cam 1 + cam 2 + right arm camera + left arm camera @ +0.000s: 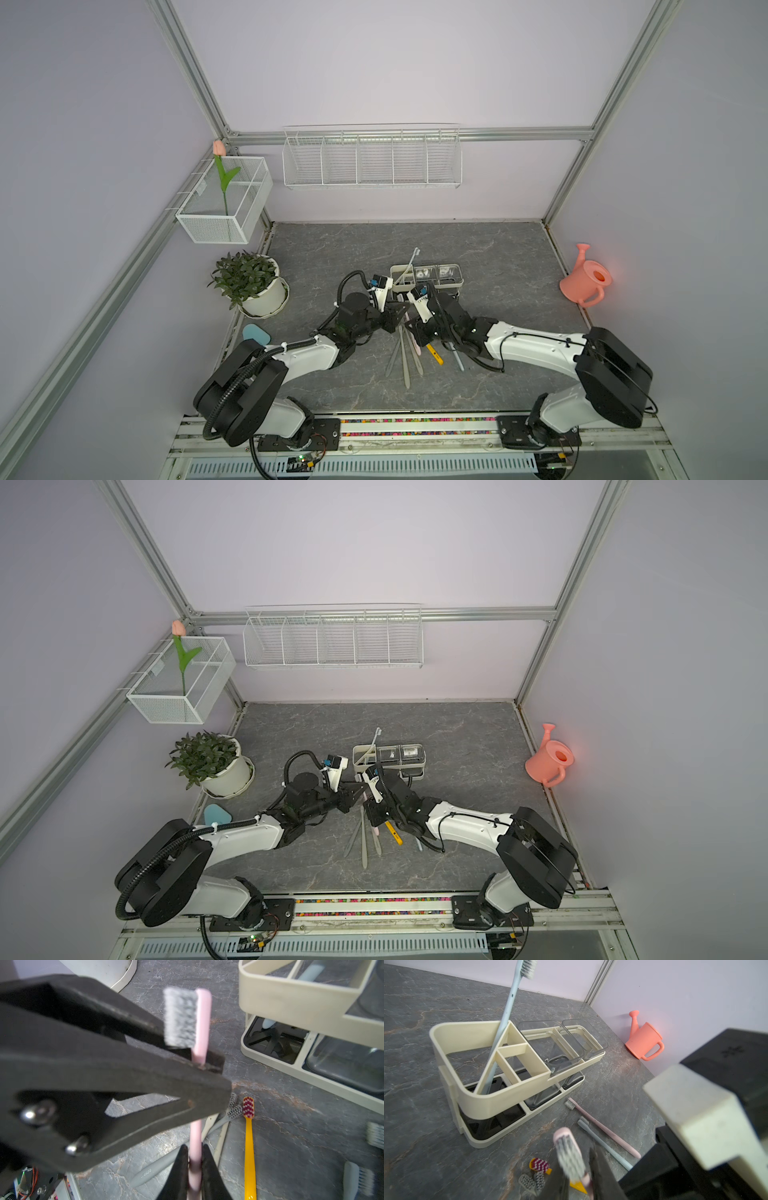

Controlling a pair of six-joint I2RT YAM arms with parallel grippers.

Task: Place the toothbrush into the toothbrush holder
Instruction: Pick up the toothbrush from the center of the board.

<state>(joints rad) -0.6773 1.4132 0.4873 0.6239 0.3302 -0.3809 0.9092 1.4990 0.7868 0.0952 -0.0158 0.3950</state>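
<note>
Nearby, spare toothbrushes (604,1129) beside toothbrush holder (508,1095)

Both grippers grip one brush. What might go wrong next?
1. Left gripper and right gripper both clamp the pink toothbrush; moving apart before one releases may bend or drop it.
2. The left grip sits just under the bristles, so the brush may swing.
3. The blue toothbrush leaning in the toothbrush holder could block insertion.

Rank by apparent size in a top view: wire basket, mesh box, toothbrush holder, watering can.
1. wire basket
2. mesh box
3. watering can and toothbrush holder: close in size, and the holder is partly covered, so they are left unranked.
</note>
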